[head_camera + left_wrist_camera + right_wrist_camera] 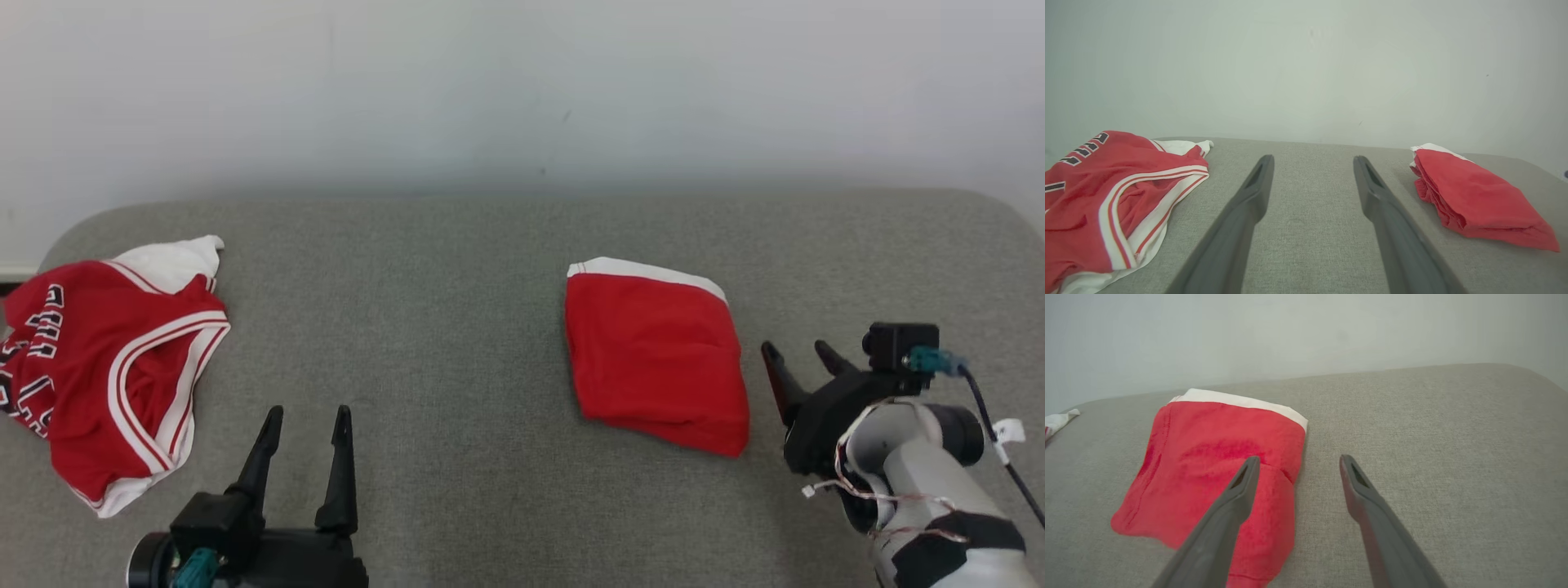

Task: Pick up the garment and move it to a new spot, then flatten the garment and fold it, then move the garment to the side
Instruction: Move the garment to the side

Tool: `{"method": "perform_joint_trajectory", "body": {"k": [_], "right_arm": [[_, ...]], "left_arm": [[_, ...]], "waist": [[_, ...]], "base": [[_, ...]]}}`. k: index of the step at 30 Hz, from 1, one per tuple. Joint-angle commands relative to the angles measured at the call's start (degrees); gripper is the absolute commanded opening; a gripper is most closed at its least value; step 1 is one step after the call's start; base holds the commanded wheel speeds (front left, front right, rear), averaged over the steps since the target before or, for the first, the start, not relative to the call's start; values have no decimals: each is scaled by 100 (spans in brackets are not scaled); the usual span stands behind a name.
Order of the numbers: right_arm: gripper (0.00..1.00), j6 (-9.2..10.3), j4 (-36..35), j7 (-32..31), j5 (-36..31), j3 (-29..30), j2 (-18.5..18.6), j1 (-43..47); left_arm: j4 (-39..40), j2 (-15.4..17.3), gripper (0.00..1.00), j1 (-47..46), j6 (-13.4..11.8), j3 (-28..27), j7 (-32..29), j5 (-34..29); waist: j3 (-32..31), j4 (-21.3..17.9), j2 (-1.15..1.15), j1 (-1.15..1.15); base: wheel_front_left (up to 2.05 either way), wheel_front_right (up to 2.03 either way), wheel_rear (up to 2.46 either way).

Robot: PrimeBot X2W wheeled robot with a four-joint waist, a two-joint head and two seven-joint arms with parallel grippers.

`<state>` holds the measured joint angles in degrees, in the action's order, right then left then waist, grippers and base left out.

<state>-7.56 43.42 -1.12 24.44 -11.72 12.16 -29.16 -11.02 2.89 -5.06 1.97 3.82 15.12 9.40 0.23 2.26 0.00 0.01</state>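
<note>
Folded red garment (pixel 653 359) lying on grey bench (pixel 449 327), right of centre, just beside right end effector (pixel 793 347), spread wide and empty. Crumpled jersey (pixel 106 359) at bench's left edge, near left end effector (pixel 309 412), likewise agape, holding nothing.

Cushion (pixel 457 490) runs back to the wall (pixel 522 82). Jersey (pixel 106 367) sits on it far left, folded garment (pixel 657 359) right of centre, well apart. Left gripper (pixel 309 412) is up front between them, right gripper (pixel 793 347) just right of the folded garment.
</note>
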Motion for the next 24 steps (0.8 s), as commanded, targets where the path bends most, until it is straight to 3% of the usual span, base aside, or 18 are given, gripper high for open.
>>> {"method": "perform_joint_trajectory", "body": {"k": [1,11,14,24], "right_arm": [[100,16,172,-147,24,30,45,-195],[100,16,1414,-1121,299,346,-165,-1200],[100,16,1822,-1366,115,317,-103,-1310],[100,16,2548,-1220,-370,375,-270,-1455]], "left_arm": [[11,1,100,-155,13,50,3,-18],[25,1,100,-612,89,318,3,30],[43,0,100,-645,92,344,3,34],[19,1,100,-653,136,325,3,3]], "waist": [[454,377,0,-1],[958,842,0,-1],[994,892,0,-1],[1038,774,0,-1]], "base": [[0,0,0],[0,0,0],[0,0,0],[0,0,0]]}}
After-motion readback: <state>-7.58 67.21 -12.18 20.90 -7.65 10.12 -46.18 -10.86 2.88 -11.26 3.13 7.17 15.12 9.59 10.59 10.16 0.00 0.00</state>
